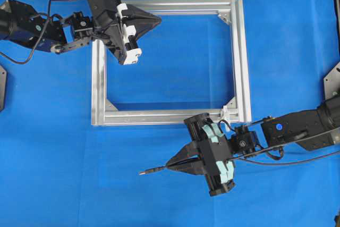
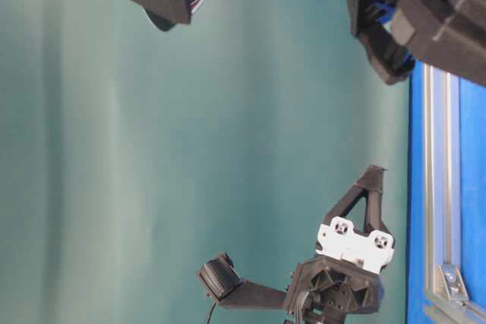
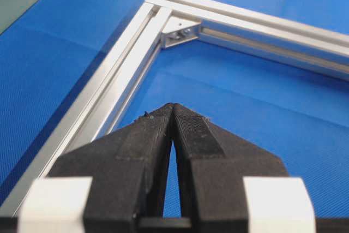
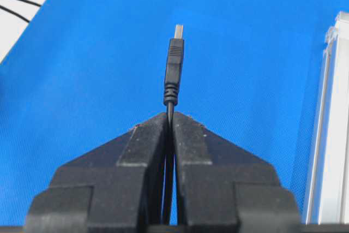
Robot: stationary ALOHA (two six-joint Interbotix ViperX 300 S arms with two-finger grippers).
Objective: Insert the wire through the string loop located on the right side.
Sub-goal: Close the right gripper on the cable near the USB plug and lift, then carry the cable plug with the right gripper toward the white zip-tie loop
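The wire [image 4: 173,69] is held in the right gripper [image 1: 169,166], whose jaws are pressed together on the thin cable just behind the plug; in the right wrist view the plug with its small metallic tip is seen projecting straight out past the fingertips [image 4: 188,126] above the blue table cover [image 1: 287,35]. In the overhead view this gripper is placed outside the aluminium frame [image 1: 241,62], just below its lower bar, and is pointed toward the left of the picture, with the plug end reaching out beyond it. A small white piece, likely the string loop [image 1: 225,112], is seen at the frame's lower right corner, near the right gripper's body but apart from the plug; its shape cannot be made out clearly. The left gripper [image 1: 158,20] is positioned over the frame's upper bar near the upper left corner, and its jaws are shown closed tip to tip with nothing between them in the left wrist view, where a corner bracket [image 3: 180,31] is visible ahead.
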